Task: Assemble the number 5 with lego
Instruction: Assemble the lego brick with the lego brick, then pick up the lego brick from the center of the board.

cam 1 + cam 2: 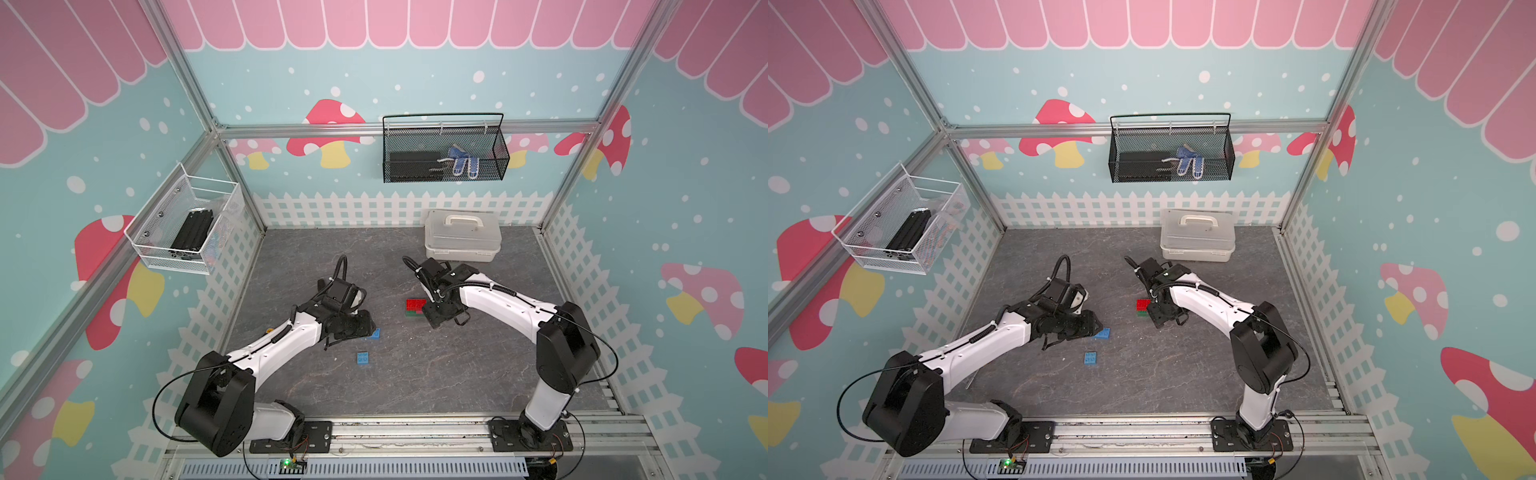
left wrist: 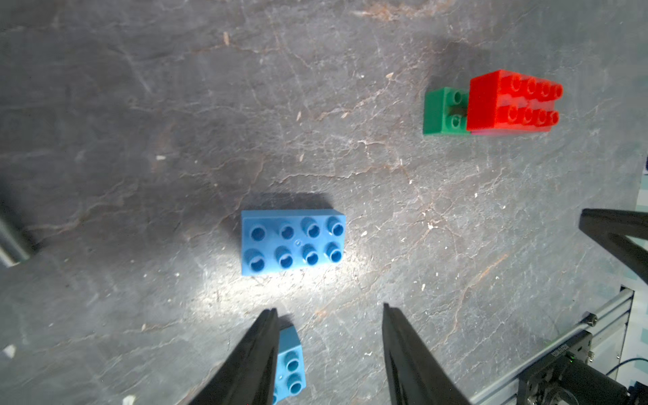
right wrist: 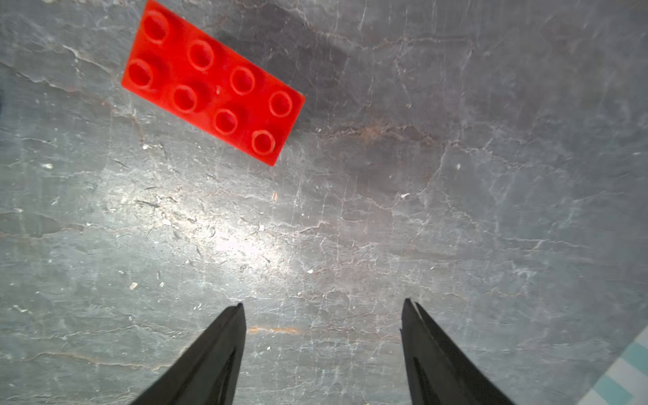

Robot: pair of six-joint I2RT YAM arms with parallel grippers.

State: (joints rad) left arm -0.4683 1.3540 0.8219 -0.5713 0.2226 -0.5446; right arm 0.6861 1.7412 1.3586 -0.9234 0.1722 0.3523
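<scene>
Near the short blue brick [image 2: 291,364], the left gripper [image 2: 328,308] stood apart, clamping nothing; the right gripper [image 3: 323,302], also apart and empty, hovered beside the red brick [image 3: 214,82], probably to steady it.

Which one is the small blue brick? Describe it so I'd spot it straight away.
Start at the grey table and find the left gripper, with two blue bricks beside it. The small blue brick lies alone in the open, squarish, while the long blue brick sits partly under the gripper.
</scene>
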